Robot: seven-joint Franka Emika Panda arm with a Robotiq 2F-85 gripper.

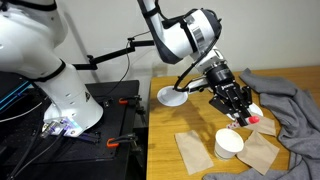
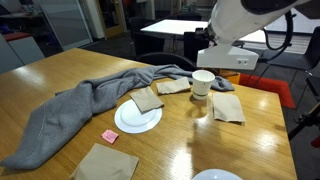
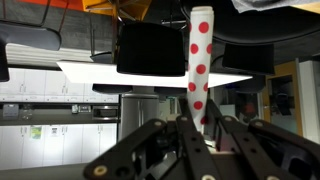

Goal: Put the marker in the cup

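My gripper [image 3: 200, 125] is shut on the marker [image 3: 200, 70], a white stick with red dots that stands straight up out of the fingers in the wrist view. In an exterior view the gripper [image 1: 233, 103] hangs tilted above the table, just behind and above the white paper cup [image 1: 229, 143]. The marker's red end can be made out there. The cup [image 2: 203, 84] stands upright and empty-looking among tan paper pieces. The cup does not show in the wrist view.
A grey cloth [image 2: 75, 110] lies across the table. A white plate [image 2: 125, 125] holds a tan paper piece, with a small red square [image 2: 110, 135] beside it. Another white plate [image 1: 172, 97] sits near the table edge. Tan papers [image 1: 192, 150] flank the cup.
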